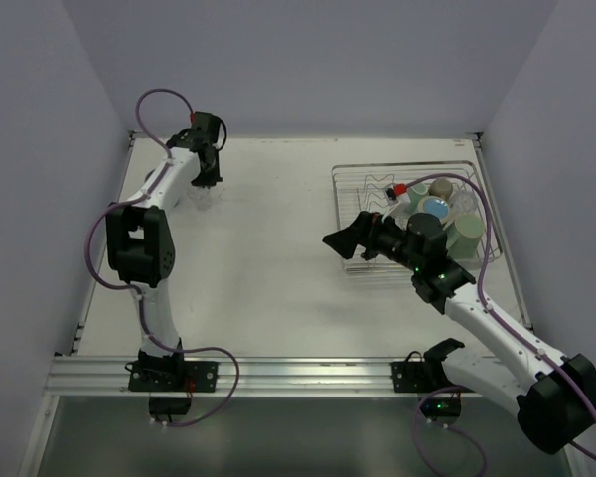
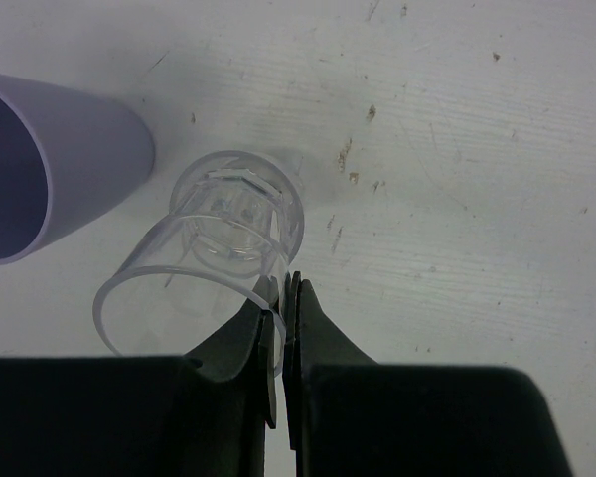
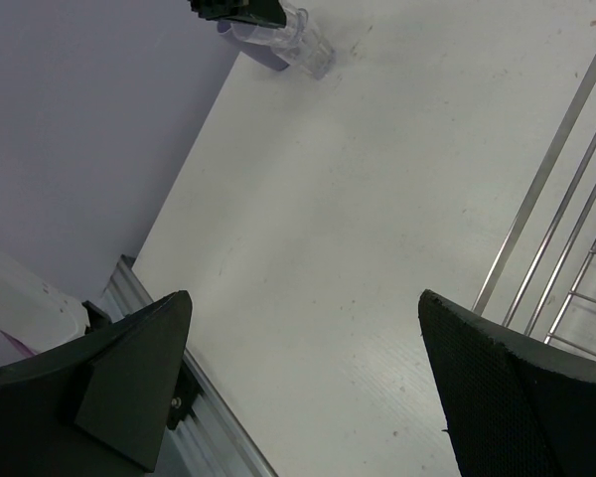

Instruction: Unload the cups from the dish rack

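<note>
The worktop [image 1: 278, 258] is a flat white board, matte, with faint scuffs and brown specks. At its far right stands the dish rack [image 1: 397, 167], a rectangular basket of thin silver wire with low sides and zigzag dividers. In its right half, close together, are a pale green cup [image 1: 468, 233], a blue cup [image 1: 436, 208] and a small olive-brown cup [image 1: 440, 188]. The right arm hides part of that cluster.

At the far left corner, well apart from the rack, a lavender cup [image 2: 50, 169], smooth, opaque and tapered, sits just beside a clear glass cup [image 2: 214, 258] with a faceted base. Both are on the bare worktop.

The left gripper [image 2: 283, 298] is closed almost completely, its black fingers pinching the thin wall of the clear glass cup at the rim.

The right gripper [image 3: 303, 308] has its fingers spread as wide as they go, with nothing between them. It hangs over the worktop at the rack's near left edge.
</note>
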{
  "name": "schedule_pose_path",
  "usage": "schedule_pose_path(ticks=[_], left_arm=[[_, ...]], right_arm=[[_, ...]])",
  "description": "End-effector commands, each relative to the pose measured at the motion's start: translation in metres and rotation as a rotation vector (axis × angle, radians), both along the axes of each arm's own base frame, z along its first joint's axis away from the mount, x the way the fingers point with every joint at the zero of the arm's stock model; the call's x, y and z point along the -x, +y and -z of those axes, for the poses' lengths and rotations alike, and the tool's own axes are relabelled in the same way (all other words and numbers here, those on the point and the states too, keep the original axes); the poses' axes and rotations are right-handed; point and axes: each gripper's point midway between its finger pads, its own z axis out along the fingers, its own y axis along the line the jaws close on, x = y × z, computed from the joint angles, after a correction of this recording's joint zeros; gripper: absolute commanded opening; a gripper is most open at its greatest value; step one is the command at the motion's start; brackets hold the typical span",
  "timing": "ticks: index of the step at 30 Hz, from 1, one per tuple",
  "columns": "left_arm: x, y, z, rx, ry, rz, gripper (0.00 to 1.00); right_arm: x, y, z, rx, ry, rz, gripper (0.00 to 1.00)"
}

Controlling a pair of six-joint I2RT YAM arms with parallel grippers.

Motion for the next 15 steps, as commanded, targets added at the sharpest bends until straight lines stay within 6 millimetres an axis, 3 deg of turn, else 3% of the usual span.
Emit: schedule_pose_path(ticks=[1,6,9,15], left_arm=[[-0.0067,0.002,-0.0092,-0.002,-0.011,0.024,0.0],[-0.0072,0.0045,-0.0078,-0.014,-0.009,0.014,0.03],[-0.008,0.0048,-0.0074,-0.015,-0.011,0.01,0.17],[-0.0085,0.0089,-0.0063,-0.036,-0.011,-0.002,0.28]], right_arm=[[-0.0017,0.0002,-0.0056,0.003,-0.032,0.001,0.99],[-0.0008,-0.0008,-0.0067,0.001,-0.036,0.004,0.99],[-0.0007,-0.0009,-0.0064,0.002,-0.035,0.004,0.99],[0.0006,-0.0019,-0.0091,-0.002,-0.043,0.005,0.99]])
